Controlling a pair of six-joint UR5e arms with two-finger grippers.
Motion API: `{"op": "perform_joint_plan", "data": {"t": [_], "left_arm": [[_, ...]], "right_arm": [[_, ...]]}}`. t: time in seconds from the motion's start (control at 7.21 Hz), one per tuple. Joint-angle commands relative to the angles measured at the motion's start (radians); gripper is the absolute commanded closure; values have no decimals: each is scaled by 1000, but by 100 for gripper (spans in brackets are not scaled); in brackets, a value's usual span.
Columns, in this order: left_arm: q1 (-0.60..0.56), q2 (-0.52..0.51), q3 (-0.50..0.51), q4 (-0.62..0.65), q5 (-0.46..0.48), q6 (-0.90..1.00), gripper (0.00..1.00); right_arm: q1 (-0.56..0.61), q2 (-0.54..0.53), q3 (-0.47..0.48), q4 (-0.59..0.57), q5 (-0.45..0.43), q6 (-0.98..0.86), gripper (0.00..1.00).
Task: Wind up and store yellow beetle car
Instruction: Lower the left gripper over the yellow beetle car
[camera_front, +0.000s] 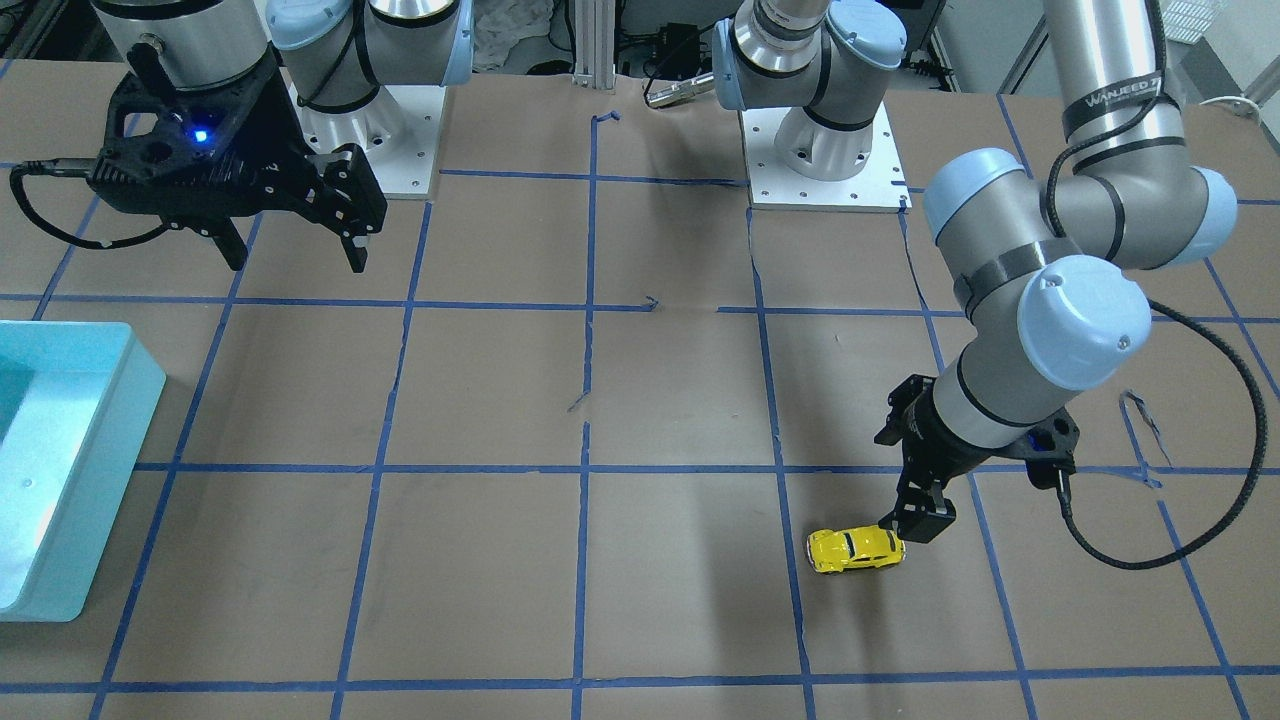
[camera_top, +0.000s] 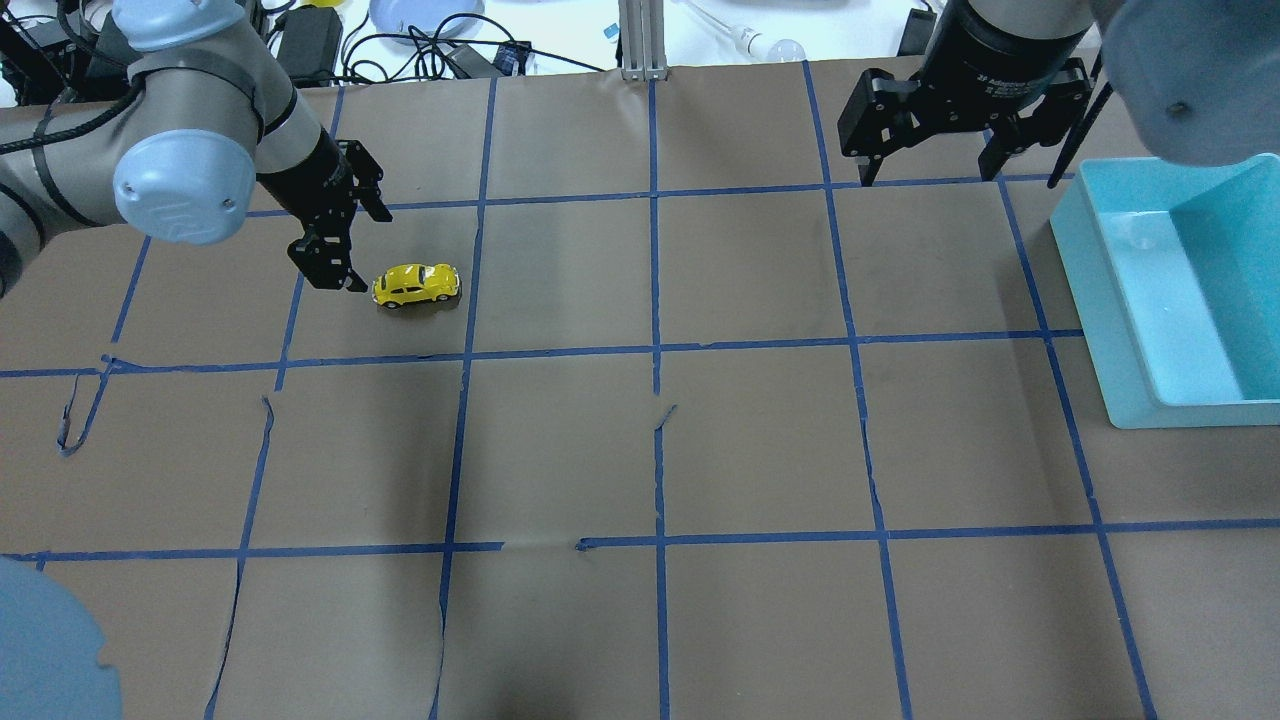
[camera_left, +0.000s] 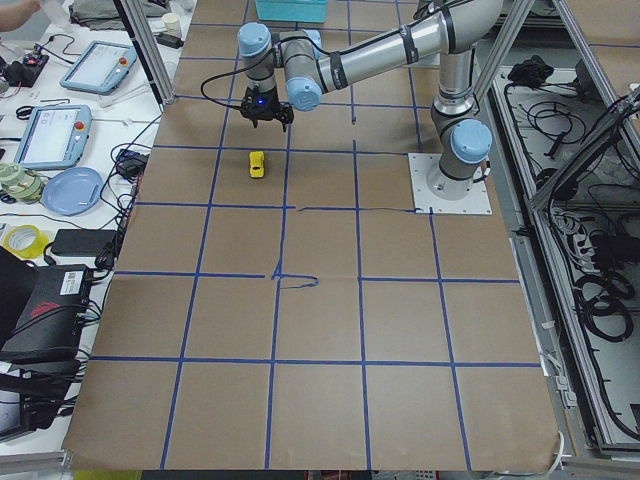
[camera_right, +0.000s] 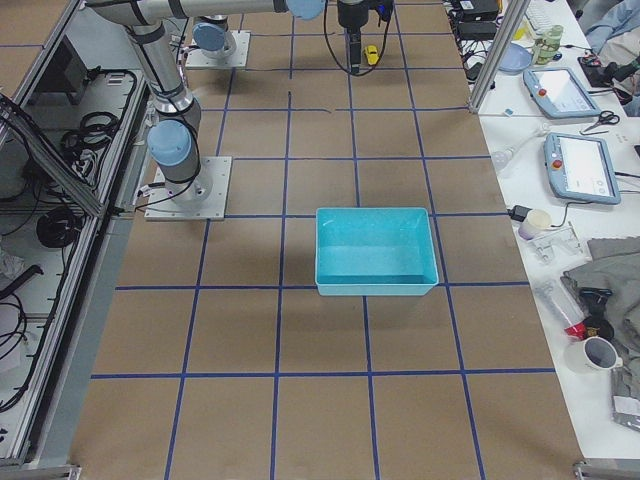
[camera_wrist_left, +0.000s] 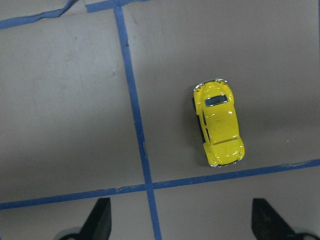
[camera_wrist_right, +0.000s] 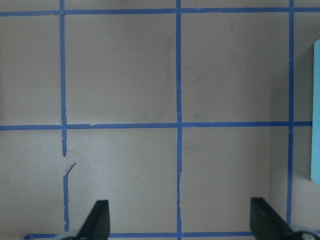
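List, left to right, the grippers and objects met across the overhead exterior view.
left gripper → yellow beetle car → right gripper → teal bin

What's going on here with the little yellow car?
The left gripper hangs open well above the car, which sits on its wheels on the table, not gripped. The right gripper hangs open above the table near the bin, holding nothing. The bin looks empty, so the car is not yet picked up or stored.
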Motion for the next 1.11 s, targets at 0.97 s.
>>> {"op": "perform_joint_plan", "data": {"t": [0.97], "left_arm": [[2, -195, 8, 135, 45, -116, 3]], "right_arm": [[0, 0, -1, 2, 0, 0, 0]]}}
